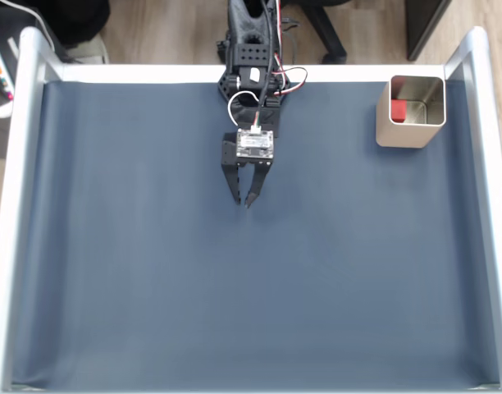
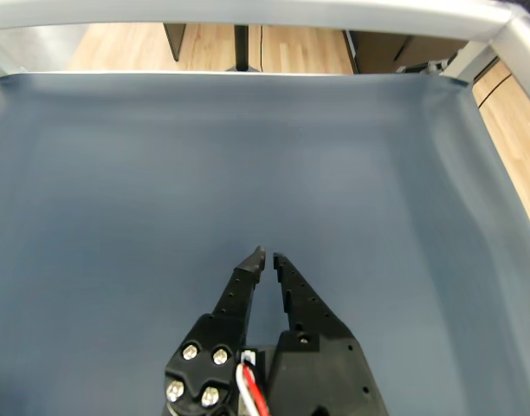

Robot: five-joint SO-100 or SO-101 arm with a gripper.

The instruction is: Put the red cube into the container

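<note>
At the far right corner of the desk point(image 1: 152, 312) in the fixed view stands the tin point(image 1: 410, 135), upright, with the cube point(image 1: 399, 111) lying inside it against its left wall; a red reflection shows on the shiny inner wall beside it. Dark blue-grey cloth covers the desk, and a pale metal rail point(image 1: 13, 213) runs along its left, far and right sides. Near the middle of the far edge sits the black arm point(image 1: 253, 49), with red, white and black wires looping over it, and it reaches toward the near side. Its gripper point(image 1: 244, 199) hangs over bare cloth left of the tin and well apart from it, pointing toward the near edge. Its fingers point(image 1: 232, 185) are nearly together, the tips separated by only a narrow slit, and nothing lies between them. From the wrist view the gripper point(image 2: 268, 256) enters at the bottom edge, its two black fingers point(image 2: 237, 290) converging to tips that almost meet over the plain cloth, with the rail point(image 2: 248, 12) crossing the top of the picture and wooden floor point(image 2: 118, 48) beyond it.
</note>
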